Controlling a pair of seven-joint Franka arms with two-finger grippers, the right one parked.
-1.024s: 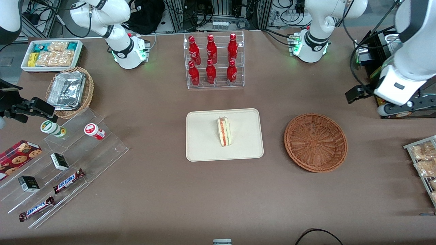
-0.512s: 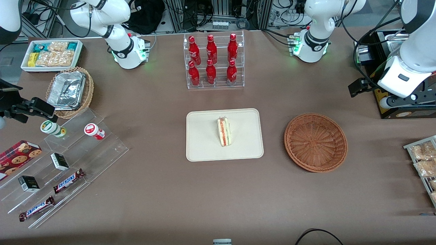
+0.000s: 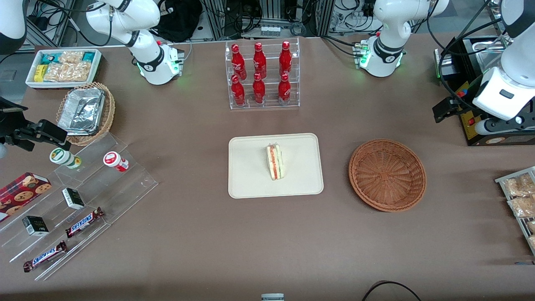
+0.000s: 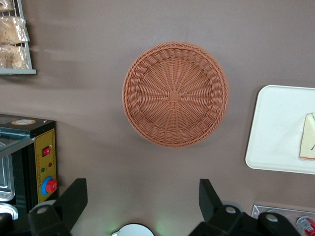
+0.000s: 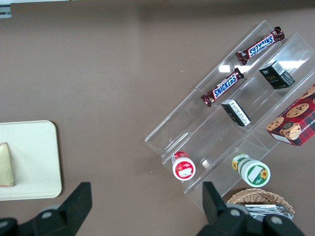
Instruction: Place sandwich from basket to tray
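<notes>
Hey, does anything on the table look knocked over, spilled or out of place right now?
Nothing stands out. The triangular sandwich lies intact on the cream rectangular tray, the reddish-brown wicker basket sits upright and empty, and the open end effector hangs apart from both.

Pincer [image 4: 140, 206] fingertips cut by left wrist frame edge; in front view, pincer visible beside arm housing at working arm's end of desk. Sandwich [image 4: 308, 143] and tray [image 4: 275, 129] cropped at wrist frame edge.
</notes>
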